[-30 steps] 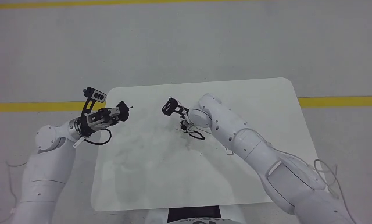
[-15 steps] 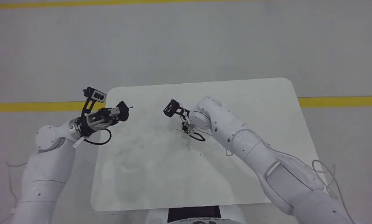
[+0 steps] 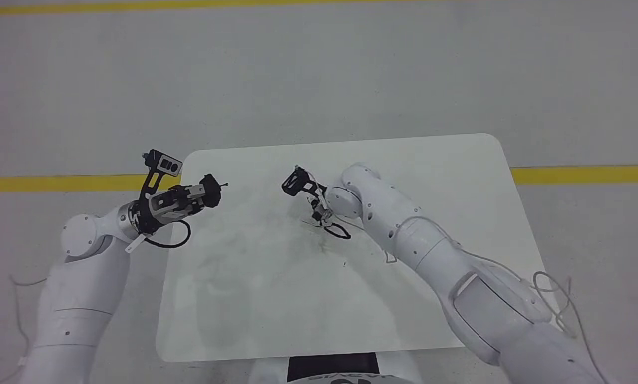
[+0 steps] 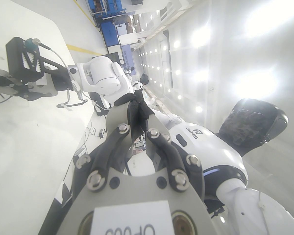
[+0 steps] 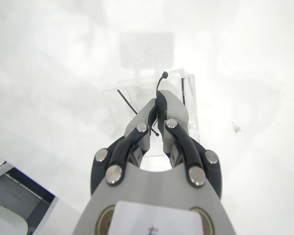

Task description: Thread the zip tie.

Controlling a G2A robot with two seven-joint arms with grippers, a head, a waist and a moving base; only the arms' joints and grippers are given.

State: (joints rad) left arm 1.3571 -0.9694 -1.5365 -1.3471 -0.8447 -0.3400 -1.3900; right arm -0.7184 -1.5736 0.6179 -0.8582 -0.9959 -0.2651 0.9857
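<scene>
Jaws of the right gripper (image 5: 157,101) are clenched on a black zip tie (image 5: 164,75), its head curling out just past the fingertips. Beneath sits a clear box (image 5: 114,103) on the white table (image 3: 249,304), with a second zip tie (image 5: 127,102) inside. Well apart, at the table's left edge, the left gripper (image 4: 137,99) is pressed closed; whether it pinches anything cannot be told.
</scene>
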